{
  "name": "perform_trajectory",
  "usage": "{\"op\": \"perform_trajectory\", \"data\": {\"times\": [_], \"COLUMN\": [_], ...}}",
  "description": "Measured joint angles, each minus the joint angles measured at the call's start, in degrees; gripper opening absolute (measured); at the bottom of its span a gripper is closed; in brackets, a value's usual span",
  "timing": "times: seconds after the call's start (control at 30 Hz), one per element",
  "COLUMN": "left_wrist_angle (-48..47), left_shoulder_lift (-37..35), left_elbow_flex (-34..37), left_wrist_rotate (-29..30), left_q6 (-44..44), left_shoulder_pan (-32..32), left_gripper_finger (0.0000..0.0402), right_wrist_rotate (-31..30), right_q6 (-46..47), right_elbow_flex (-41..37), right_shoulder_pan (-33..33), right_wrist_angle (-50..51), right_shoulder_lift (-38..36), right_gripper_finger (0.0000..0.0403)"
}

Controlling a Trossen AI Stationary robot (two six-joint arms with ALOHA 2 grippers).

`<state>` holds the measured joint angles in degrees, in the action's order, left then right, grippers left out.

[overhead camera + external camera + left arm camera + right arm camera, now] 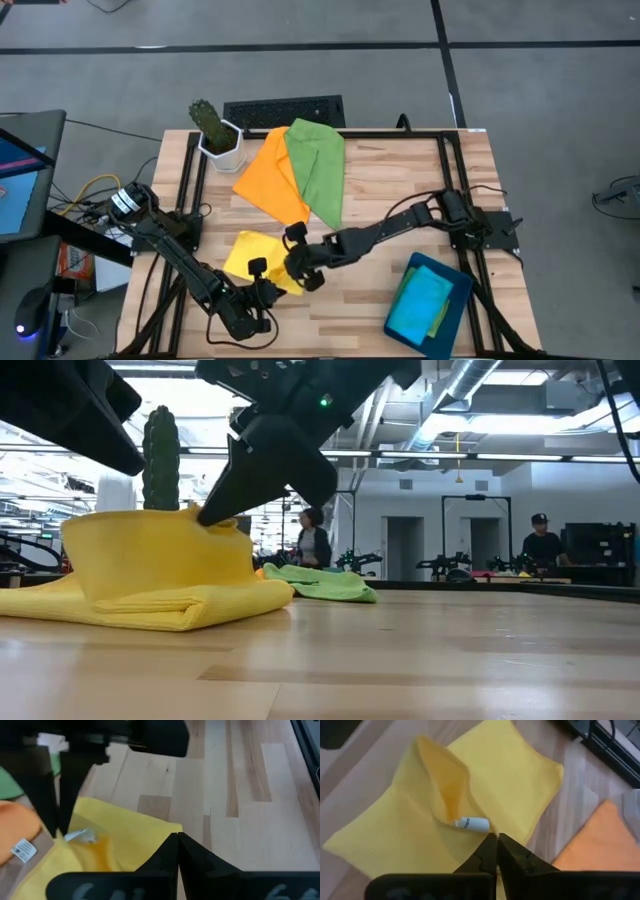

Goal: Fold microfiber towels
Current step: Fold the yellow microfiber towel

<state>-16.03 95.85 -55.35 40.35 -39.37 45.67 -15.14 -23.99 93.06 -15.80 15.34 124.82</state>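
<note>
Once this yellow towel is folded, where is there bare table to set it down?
The broadest bare wood lies between the green towel, the right arm's base and the teal tray. A narrow strip runs along the left edge below the cactus pot. It is crowded at the front centre, where both grippers, left and right, meet over the yellow towel, beside the orange towel.

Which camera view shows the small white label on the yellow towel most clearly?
The right wrist view: the white label lies unobstructed at the raised fold of the yellow towel. The left wrist view shows it smaller, beside a dark finger. The high and low views show the towel, but no label can be made out.
</note>
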Motion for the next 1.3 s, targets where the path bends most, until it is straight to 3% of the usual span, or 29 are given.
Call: {"op": "perform_trajectory", "data": {"times": [0.17,0.4,0.6,0.7,0.8,0.93,1.03,1.3], "left_wrist_angle": [-0.1,-0.6,-2.8,-3.8,-5.3,-10.2,-12.3,-7.4], "left_shoulder_lift": [0.0,0.0,1.5,3.4,5.0,5.5,5.5,5.6], "left_elbow_flex": [0.0,0.1,0.2,0.2,0.2,0.2,0.2,4.2], "left_wrist_rotate": [1.1,3.2,4.5,5.5,6.9,7.0,8.1,8.5], "left_q6": [0.7,0.7,0.0,-0.6,-1.9,-6.5,-10.2,-16.0], "left_shoulder_pan": [-0.1,-0.4,-1.6,-2.0,-2.0,-1.7,-0.8,0.4], "left_gripper_finger": [0.0000,0.0000,0.0000,0.0000,0.0000,0.0000,0.0000,0.0000], "right_wrist_rotate": [0.6,1.1,-4.8,-3.0,-0.8,-0.3,-1.3,-1.5], "right_q6": [-0.7,-1.8,2.0,8.8,15.7,19.7,22.3,29.3], "right_elbow_flex": [0.0,0.0,0.0,-2.3,-7.3,-16.4,-20.0,-20.3], "right_shoulder_pan": [1.3,1.4,0.1,-0.1,-1.0,-3.4,-5.0,-7.8], "right_wrist_angle": [-1.6,-4.0,-2.0,-2.2,-8.8,-29.4,-39.0,-39.9], "right_shoulder_lift": [0.0,-0.2,-4.2,-7.4,-8.4,-5.2,-1.7,5.6], "right_gripper_finger": [0.0050,0.0124,0.0164,0.0162,0.0152,0.0136,0.0122,0.0092]}}
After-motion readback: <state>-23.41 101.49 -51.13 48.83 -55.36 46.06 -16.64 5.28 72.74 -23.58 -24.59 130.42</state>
